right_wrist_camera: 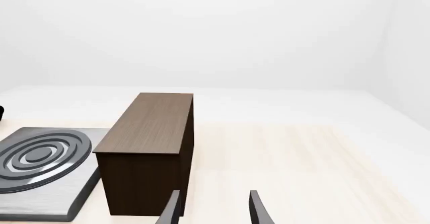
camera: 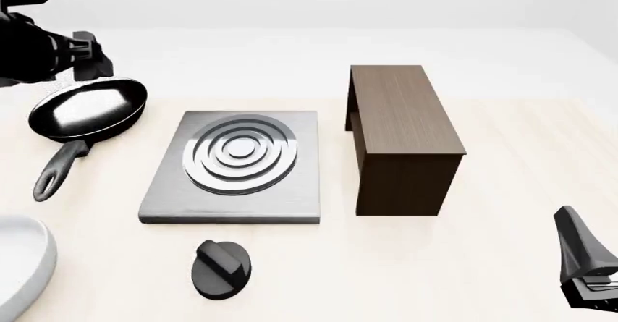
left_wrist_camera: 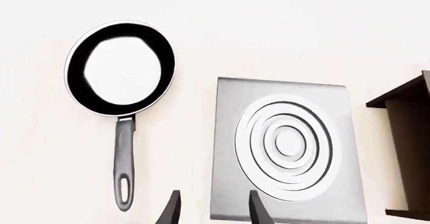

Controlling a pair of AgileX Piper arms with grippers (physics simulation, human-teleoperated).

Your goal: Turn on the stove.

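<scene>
My left gripper [left_wrist_camera: 213, 209] stood parted and empty, looking down on the stove [left_wrist_camera: 285, 151]. My right gripper [right_wrist_camera: 213, 208] was likewise parted, empty, near the wooden cabinet [right_wrist_camera: 151, 153]. The stove's black knob [camera: 221, 268] lay on the table just in front of the slab — its ridge running diagonally, nearer my left side, I judged. The frying pan [camera: 89, 111] sat empty — left of the stove.

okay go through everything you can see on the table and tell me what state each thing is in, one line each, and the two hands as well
Stove: flat on the table, nothing on its burner rings.
Knob: on the table in front of the stove, untouched.
Frying pan: upright, empty, left of the stove.
Cabinet: standing, right of the stove.
White bowl: at the near left edge, contents hidden.
Left hand: open, empty.
Right hand: open, empty.
</scene>
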